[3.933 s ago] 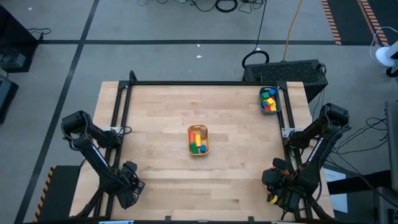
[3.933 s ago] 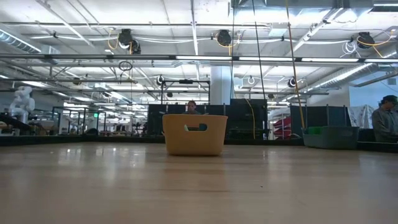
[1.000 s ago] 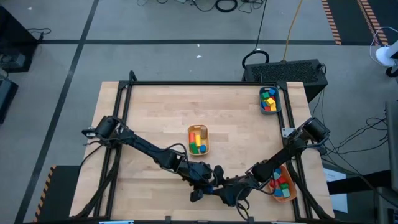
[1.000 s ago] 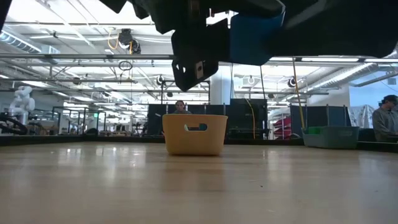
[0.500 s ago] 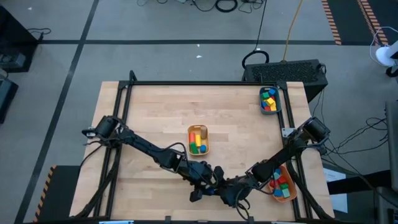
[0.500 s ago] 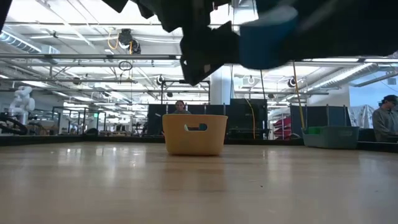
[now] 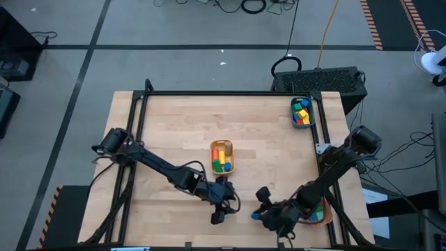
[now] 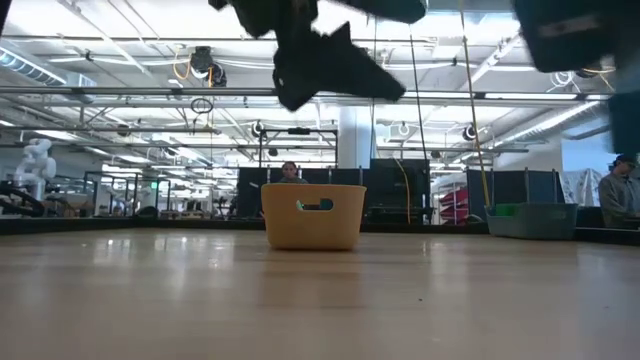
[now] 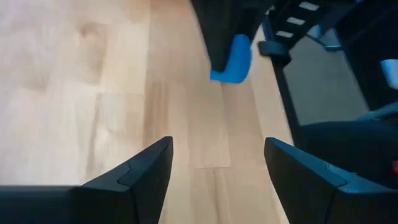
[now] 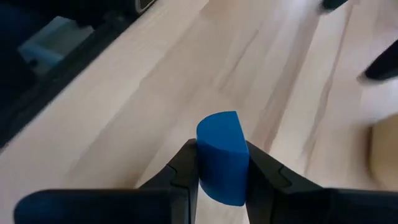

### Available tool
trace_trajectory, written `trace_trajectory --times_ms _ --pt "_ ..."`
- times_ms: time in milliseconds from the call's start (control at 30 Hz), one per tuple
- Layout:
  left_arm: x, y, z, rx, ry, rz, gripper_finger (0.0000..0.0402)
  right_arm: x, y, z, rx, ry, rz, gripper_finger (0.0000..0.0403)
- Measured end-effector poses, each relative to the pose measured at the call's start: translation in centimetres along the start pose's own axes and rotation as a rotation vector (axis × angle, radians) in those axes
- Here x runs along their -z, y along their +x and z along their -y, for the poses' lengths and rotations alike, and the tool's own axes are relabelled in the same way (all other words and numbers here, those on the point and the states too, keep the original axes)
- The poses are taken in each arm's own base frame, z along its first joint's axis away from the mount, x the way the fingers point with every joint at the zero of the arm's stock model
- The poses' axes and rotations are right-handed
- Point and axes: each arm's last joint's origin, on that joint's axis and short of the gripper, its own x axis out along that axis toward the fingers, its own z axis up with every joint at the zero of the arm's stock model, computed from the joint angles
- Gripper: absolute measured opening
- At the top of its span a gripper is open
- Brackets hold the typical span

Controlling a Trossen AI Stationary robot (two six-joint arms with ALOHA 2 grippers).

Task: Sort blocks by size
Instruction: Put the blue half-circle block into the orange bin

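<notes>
My right gripper (image 7: pixel 258 211) is near the table's front edge, right of the middle, and is shut on a blue block (image 10: pixel 222 155). The block also shows in the left wrist view (image 9: pixel 231 59) and at the top right of the low view (image 8: pixel 565 30). My left gripper (image 7: pixel 224 204) is open and empty just to the left of it, above the bare table, with its fingers (image 9: pixel 152 168) spread wide. More coloured blocks lie in the yellow bin (image 7: pixel 212 157), the teal bin (image 7: pixel 311 111) and the orange bin (image 7: pixel 322 213). My right gripper pinches the blue block by two opposite sides (image 10: pixel 205 163) between its two fingers (image 10: pixel 180 171). The fingers come from the table's right side. The block is lifted clear of the table, and its rounded end sticks out past the fingertips.
The yellow bin (image 8: pixel 312 215) stands at the table's middle and the teal bin (image 8: pixel 530 220) at the far right corner. The orange bin sits off the near right edge, partly under my right arm. People show far behind the table (image 8: pixel 620 190).
The two grippers were close together around the blue block. My right gripper has drawn away toward the table's right edge with the block held clear of the table. My left gripper has stayed near the front middle.
</notes>
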Motion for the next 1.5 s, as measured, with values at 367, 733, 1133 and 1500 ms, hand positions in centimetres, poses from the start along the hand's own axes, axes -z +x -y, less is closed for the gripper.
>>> trace_trajectory --times_ms 367,733,1133,1500 --pt "0.3 -1.6 2.2 -0.105 0.068 0.047 0.0255 2.5 -3.6 -1.4 0.035 0.224 -0.231 0.0072" --pt "0.7 -4.4 4.7 -0.299 0.116 0.124 0.0255 3.4 -6.7 -2.0 0.046 0.356 -0.299 0.0072" --pt "2.4 -8.8 6.0 -0.493 0.048 0.170 0.0255 4.0 -9.5 -2.1 0.054 0.434 -0.330 0.0070" --pt "6.1 -12.1 7.4 -0.595 0.032 0.240 0.0255 6.6 -12.2 -2.7 0.094 0.679 -0.648 0.0070"
